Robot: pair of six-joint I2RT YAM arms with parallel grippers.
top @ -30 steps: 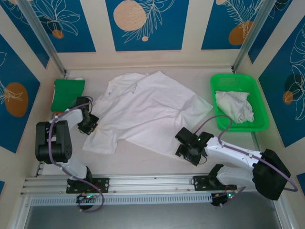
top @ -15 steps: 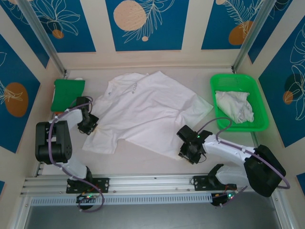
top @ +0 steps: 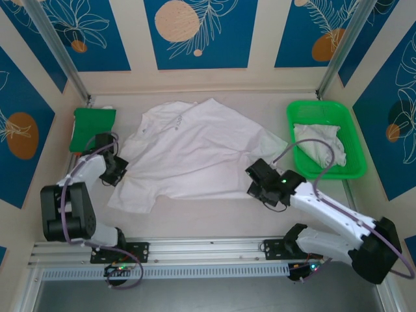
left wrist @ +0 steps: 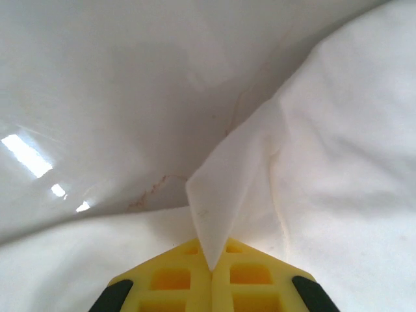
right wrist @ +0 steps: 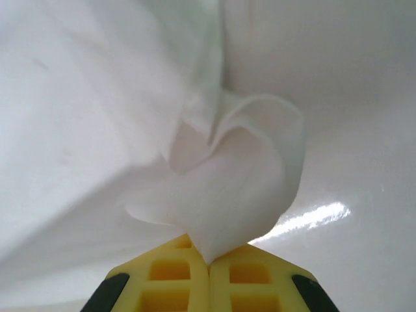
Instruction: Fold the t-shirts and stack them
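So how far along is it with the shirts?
Partly done: a folded green t-shirt lies on a small stack at the back left. In hand, the left gripper and right gripper are each shut on an edge of the spread t-shirt. Left to do: fold it, then the crumpled t-shirt in the green tray, and stack both.

The table is viewed from above and behind; the spread t-shirt, shared by all views, is framed close at each wrist.
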